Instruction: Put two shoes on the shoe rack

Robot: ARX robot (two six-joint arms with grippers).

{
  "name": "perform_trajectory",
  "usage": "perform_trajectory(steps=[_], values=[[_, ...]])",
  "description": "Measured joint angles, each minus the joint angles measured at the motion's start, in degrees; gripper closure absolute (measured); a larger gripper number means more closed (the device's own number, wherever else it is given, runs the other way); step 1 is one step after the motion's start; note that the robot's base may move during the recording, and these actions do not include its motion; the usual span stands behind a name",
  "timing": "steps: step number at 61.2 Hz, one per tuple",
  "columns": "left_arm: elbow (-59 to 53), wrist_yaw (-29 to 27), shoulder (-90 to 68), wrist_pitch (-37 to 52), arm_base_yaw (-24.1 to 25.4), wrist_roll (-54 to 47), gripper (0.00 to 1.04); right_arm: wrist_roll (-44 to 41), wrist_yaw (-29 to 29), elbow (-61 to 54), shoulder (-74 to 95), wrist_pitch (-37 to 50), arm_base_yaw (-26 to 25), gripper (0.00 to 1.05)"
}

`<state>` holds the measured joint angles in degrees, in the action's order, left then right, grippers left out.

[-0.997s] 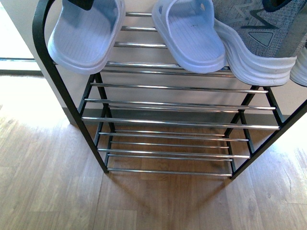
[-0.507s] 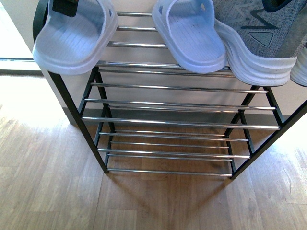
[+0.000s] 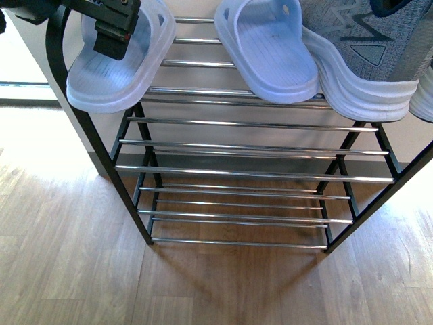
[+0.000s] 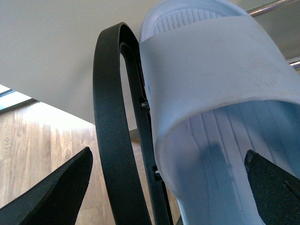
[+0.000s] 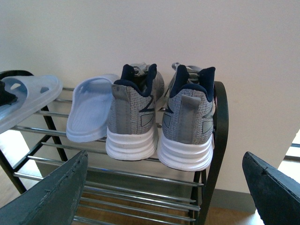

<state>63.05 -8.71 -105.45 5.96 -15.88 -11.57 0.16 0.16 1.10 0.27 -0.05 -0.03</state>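
Observation:
On the top tier of the shoe rack (image 3: 250, 125) lie two pale blue slides (image 3: 111, 74) (image 3: 270, 51) with a grey knit sneaker (image 3: 365, 61) to their right. A second sneaker (image 3: 423, 101) shows at the frame edge. My left gripper (image 3: 111, 30) hovers open over the left slide's strap. In the left wrist view my left gripper (image 4: 168, 157) straddles that slide (image 4: 220, 70) and the rack's black upright (image 4: 110, 117), fingers wide apart. My right gripper (image 5: 165, 157) is open, back from the rack, facing both sneakers' heels (image 5: 133, 112) (image 5: 190, 117).
The rack's lower tiers (image 3: 243, 203) of silver rods carry nothing. It stands on a wooden floor (image 3: 67, 257) against a pale wall (image 5: 187, 33). The left slide overhangs the rack's front left corner beside the curved black frame (image 3: 57, 61).
The left slide shifted left, then back right a little. My left gripper now shows more fully above its strap. The other slide and the sneakers have not moved.

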Motion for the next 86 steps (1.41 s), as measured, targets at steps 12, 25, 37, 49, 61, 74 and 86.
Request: perform_trajectory(steps=[12,25,37,49,61,74,86], values=[[-5.2,-1.9,9.1,3.1,-0.6,1.8,0.09,0.0,0.0,0.0,0.0,0.0,0.0,0.09],[-17.9,-10.1,27.1,9.4,-0.8,4.6,0.09,0.0,0.0,0.0,0.0,0.0,0.0,0.09],[-29.6,-16.7,46.1,6.5,-0.6,10.0,0.09,0.0,0.0,0.0,0.0,0.0,0.0,0.09],[-39.3,-23.1,63.8,1.8,-0.4,15.7,0.09,0.0,0.0,0.0,0.0,0.0,0.0,0.09],[-43.2,-14.7,69.1,4.4,2.5,18.6,0.15,0.0,0.0,0.0,0.0,0.0,0.0,0.09],[-51.5,1.2,75.1,12.6,8.0,12.9,0.55,0.0,0.0,0.0,0.0,0.0,0.0,0.09],[-56.2,8.1,80.9,11.6,15.4,12.2,1.01,0.0,0.0,0.0,0.0,0.0,0.0,0.09]])
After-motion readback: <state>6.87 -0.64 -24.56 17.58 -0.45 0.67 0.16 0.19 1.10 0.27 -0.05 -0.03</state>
